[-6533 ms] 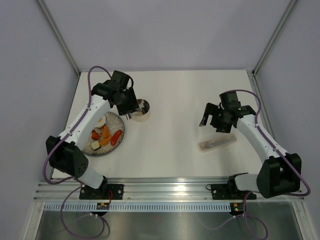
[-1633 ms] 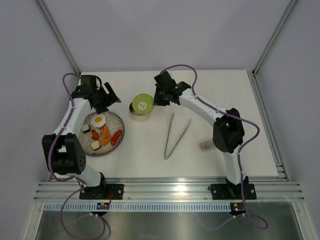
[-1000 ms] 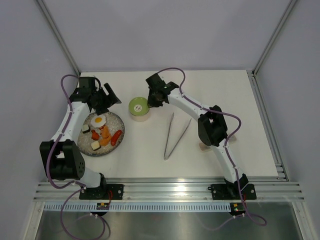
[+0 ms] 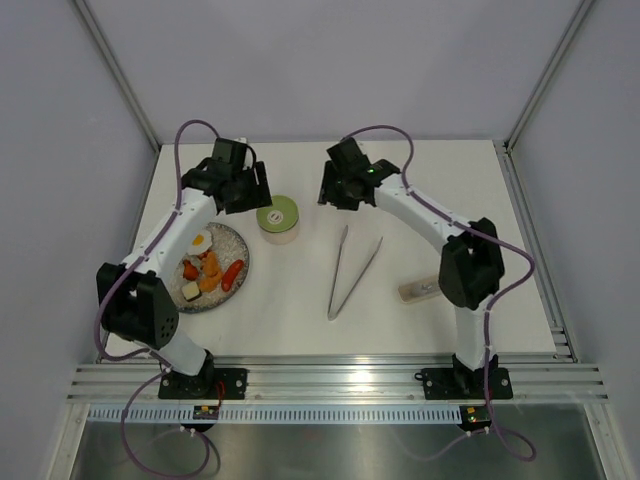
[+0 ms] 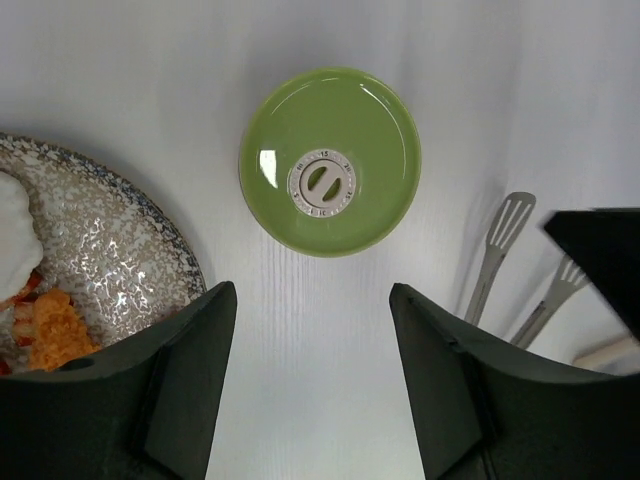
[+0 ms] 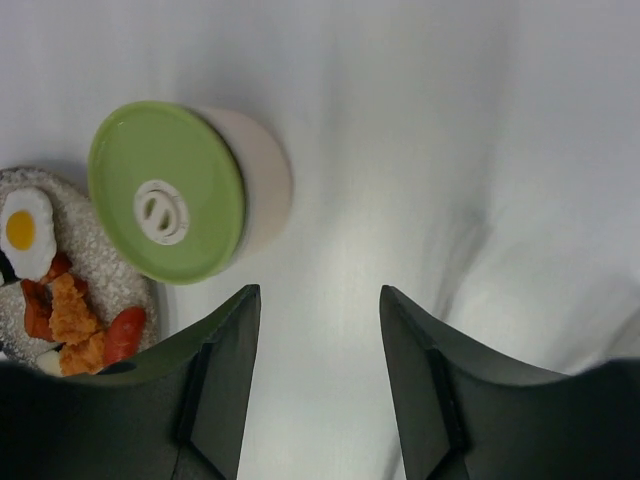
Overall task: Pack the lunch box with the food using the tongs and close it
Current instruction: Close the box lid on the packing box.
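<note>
The lunch box (image 4: 278, 218) stands on the table with its green lid (image 5: 330, 160) on top; the right wrist view shows the lid (image 6: 165, 205) seated on the pale wall. The food (image 4: 205, 268) lies on a speckled plate: egg, orange chunks, red sausage, white cube. The tongs (image 4: 350, 270) lie flat, right of the box, with nothing holding them. My left gripper (image 5: 312, 290) hangs open just left of the box (image 4: 250, 190). My right gripper (image 6: 318, 290) is open too, just right of the box (image 4: 335, 190). Neither holds anything.
The speckled grey plate (image 4: 243, 250) sits at the left, close to the box. A narrow translucent case (image 4: 420, 290) lies right of the tongs. The table's back wall and corner posts stand behind both arms.
My right gripper has opened, let go of the lid and drawn back to the right. My left arm has swung in from the far left toward the box, its jaws a little narrower.
</note>
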Robot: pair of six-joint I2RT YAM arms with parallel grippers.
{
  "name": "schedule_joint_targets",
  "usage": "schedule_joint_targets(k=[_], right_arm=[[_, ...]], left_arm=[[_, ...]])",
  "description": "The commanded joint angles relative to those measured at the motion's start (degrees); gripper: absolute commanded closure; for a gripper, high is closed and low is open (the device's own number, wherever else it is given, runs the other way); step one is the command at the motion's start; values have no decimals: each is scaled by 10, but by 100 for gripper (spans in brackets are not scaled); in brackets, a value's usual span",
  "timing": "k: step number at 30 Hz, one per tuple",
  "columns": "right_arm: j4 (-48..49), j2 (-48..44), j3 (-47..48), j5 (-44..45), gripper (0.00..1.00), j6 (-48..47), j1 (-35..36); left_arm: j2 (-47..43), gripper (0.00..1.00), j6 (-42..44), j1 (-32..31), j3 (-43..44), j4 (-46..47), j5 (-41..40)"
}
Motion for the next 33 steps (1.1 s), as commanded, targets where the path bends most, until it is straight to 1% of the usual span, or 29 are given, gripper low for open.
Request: schedule_joint_targets(k=[1, 3, 5, 6, 9, 12, 21, 24, 28, 31, 33], right_arm=[[36, -122, -99, 36, 41, -8, -72], [50, -167, -162, 36, 41, -7, -96], [55, -191, -193, 40, 41, -9, -122], [55, -210, -216, 41, 41, -10, -128], [55, -230, -247, 52, 39, -14, -138], [53, -242, -259, 53, 39, -16, -138], [55, -230, -264, 49, 39, -17, -138], [55, -230, -272, 52, 39, -17, -138], [57, -234, -286, 56, 39, -13, -138], [58, -235, -292, 56, 39, -12, -138], [57, -235, -294, 56, 39, -11, -139]], left_arm=[[37, 34, 31, -34, 45, -21, -100], [63, 34, 35, -54, 60, -29, -117], [84, 33, 38, -65, 88, -37, -128], [106, 33, 39, -68, 99, -46, -131], [132, 33, 41, -72, 130, -56, -130], [154, 33, 43, -74, 154, -59, -127], [230, 33, 46, -75, 227, -87, -118], [259, 34, 40, -74, 228, -97, -98], [280, 34, 26, -75, 174, -91, -84], [301, 36, 18, -75, 157, -99, -82], [299, 37, 17, -75, 154, -101, -83]])
